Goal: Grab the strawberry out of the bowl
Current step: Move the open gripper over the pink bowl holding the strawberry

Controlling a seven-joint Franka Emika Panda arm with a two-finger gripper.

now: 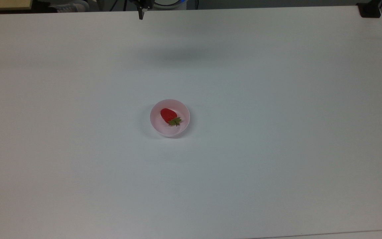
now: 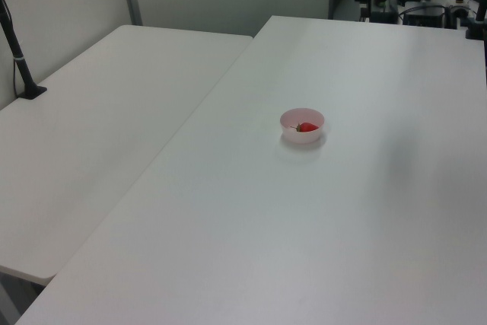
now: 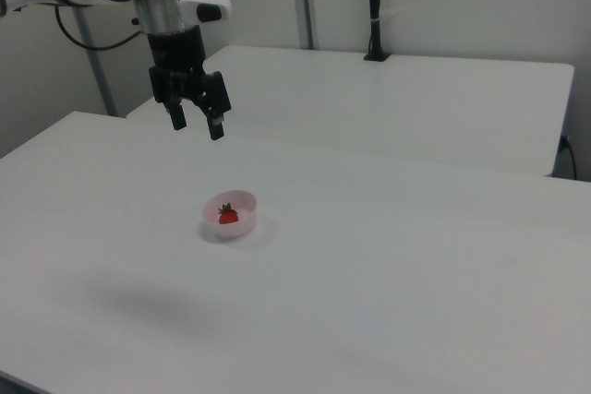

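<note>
Inside bowl (image 1: pixel 169 130): strawberry (image 1: pixel 168 115), lying flat.

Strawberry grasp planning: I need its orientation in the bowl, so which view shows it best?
The top view: the strawberry lies fully exposed in the bowl, leafy cap toward the top view's lower right. In the left view and right view the bowl's wall partly hides it.

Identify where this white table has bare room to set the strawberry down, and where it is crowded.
Bare patches lie all around the small pale pink bowl on the white table, out to every edge. The sole occupied spot is that bowl, holding the glossy red strawberry. The open black two-finger hand hangs above the table, beyond the bowl in the right view.
</note>
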